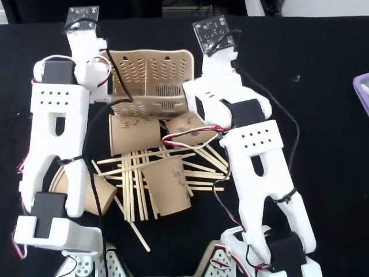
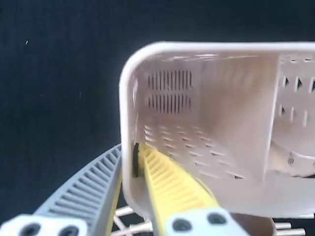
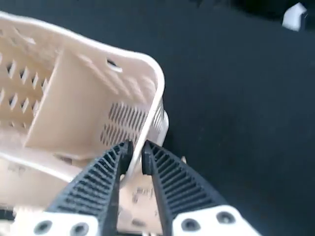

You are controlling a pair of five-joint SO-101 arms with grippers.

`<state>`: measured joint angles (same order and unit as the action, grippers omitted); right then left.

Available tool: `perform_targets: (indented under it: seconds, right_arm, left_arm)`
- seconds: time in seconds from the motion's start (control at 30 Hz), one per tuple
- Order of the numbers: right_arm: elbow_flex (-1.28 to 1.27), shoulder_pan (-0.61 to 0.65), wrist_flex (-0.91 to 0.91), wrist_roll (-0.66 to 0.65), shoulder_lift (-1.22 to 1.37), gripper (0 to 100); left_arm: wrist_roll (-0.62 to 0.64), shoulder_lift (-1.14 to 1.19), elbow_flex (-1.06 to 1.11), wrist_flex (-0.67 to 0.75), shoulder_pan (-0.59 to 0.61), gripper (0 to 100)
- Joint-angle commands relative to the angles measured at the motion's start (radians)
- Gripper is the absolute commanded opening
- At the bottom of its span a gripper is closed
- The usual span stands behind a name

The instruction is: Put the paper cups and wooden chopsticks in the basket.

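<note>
My left jaws clamp the basket's point(image 1: 151, 81) side wall, my right jaws its opposite rim. Paper cups point(image 1: 134, 134) and wooden chopsticks point(image 1: 134, 199) lie heaped on the tabletop point(image 1: 323, 173) just beside it.

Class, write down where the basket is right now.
In the high view the basket lies at the upper middle, between both arms, just beyond the paper cups and the chopstick pile.

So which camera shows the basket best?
The high view: it takes in nearly the whole basket. The left wrist view looks close into its inside; the right wrist view catches one corner.
</note>
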<state>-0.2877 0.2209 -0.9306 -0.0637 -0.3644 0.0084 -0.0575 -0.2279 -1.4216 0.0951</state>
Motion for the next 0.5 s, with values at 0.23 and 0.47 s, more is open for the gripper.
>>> perform_targets:
  seconds: [0.23, 0.47]
  right_arm:
    - [0.108, -0.044, 0.163, -0.006, 0.039, 1.0]
    - [0.182, -0.044, 0.204, -0.005, 0.168, 1.0]
  left_arm:
    - [0.063, 0.028, -0.093, 0.229, 0.079, 3]
    - [0.087, 0.031, -0.091, 0.313, 0.081, 3]
